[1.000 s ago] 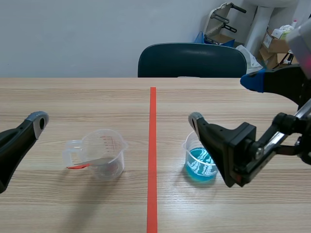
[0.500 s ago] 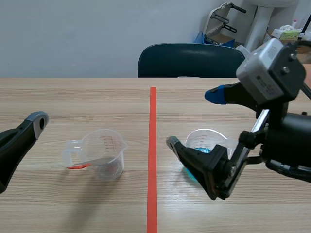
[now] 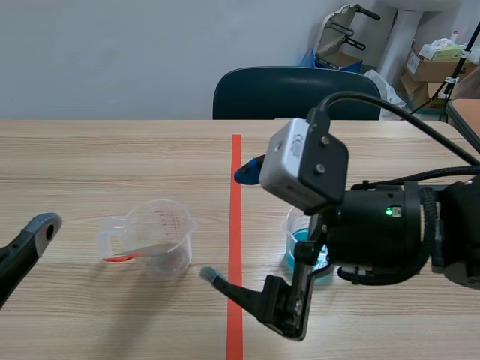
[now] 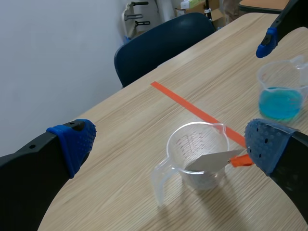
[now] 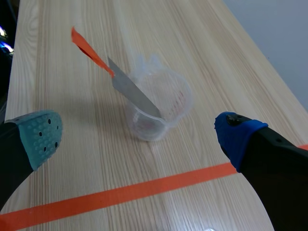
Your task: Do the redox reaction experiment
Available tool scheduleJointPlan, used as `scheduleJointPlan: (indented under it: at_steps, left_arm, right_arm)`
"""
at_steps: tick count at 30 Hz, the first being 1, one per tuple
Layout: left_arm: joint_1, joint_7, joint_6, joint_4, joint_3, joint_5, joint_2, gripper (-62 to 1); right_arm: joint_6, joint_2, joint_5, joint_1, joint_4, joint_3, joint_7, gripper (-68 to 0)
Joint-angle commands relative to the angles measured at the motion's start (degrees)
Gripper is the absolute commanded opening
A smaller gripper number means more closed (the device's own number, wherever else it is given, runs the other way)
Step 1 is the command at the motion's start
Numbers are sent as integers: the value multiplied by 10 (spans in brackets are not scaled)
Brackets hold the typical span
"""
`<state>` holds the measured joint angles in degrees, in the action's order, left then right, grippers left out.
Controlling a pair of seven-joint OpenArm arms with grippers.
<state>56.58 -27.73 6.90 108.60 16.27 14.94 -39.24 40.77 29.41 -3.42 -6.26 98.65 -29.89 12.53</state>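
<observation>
Metal strip (image 5: 134, 91) leans in the clear cup (image 3: 161, 232), orange end out, evidently for pickup. Right gripper (image 3: 225, 223) gapes empty just beside the cup; left gripper (image 4: 169, 144) likewise, near it.

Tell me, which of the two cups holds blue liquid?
The cup to the right of the orange tape line in the scene view. The other cup shows no liquid, only a grey strip with an orange end leaning in it.

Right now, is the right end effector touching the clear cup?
Apart: the right wrist view shows table between the clear cup and the right end effector's open fingers.
</observation>
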Motion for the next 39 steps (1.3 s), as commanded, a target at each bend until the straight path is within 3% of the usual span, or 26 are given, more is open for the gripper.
scheduleJointPlan:
  at_steps: [1, 5, 12, 22, 31, 36, 39]
  left_arm:
    - [13, -24, -1, -1, 15, 5, 0, 14]
    - [46, -60, 3, -11, 41, 4, 0, 14]
    - [85, -99, 37, -20, 80, -8, 0, 14]
    - [85, -106, 80, -57, 84, -28, -46, 14]
    - [98, -219, 81, -141, 93, -56, -48, 14]
    - [116, -277, 81, -178, 109, -80, -48, 14]
    - [126, -306, 80, -197, 116, -93, -48, 14]
  right_arm:
    - [-2, 7, 8, 21, -3, -15, 28, 4]
    - [-9, 4, 51, 65, -32, -77, 60, 4]
    - [-57, -19, 93, 124, -85, -145, 99, 4]
    - [-57, -104, 125, 171, -158, -184, 99, 4]
    - [-69, -137, 148, 187, -174, -193, 84, 4]
    - [-70, -139, 148, 188, -174, -193, 84, -192]
    - [-70, -139, 148, 188, -174, -193, 84, -253]
